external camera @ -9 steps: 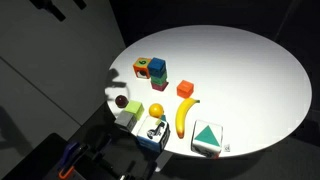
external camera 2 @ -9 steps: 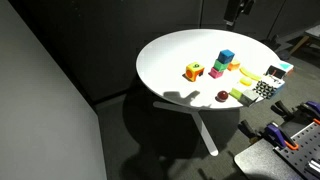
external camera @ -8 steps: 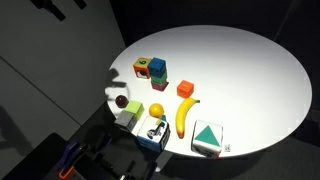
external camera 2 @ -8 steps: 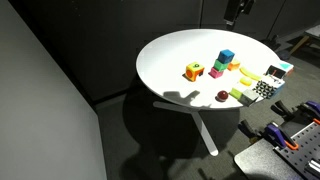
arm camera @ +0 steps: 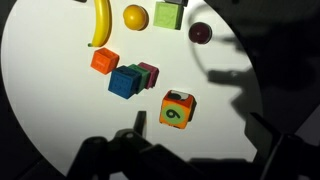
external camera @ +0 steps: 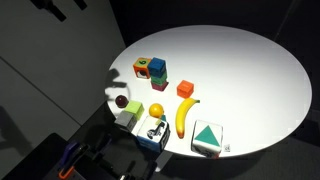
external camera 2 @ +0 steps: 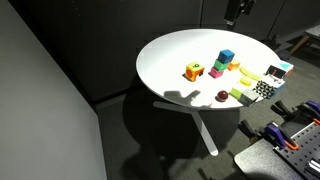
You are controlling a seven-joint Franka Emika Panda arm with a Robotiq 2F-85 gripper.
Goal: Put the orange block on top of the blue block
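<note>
One "9"-marked cube [arm camera: 176, 108] near blue block [arm camera: 126, 81]

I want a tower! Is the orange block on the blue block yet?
Not yet. The orange block sits on the table beside the blue block.

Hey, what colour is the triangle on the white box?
Green; the triangle shows best in an exterior view.

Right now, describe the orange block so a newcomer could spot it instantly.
On the round white table, find the banana; the orange block sits just past its tip, toward the cube cluster. It is a plain orange-red cube standing apart, unlike the magenta-pink cube beside the blue block.
</note>
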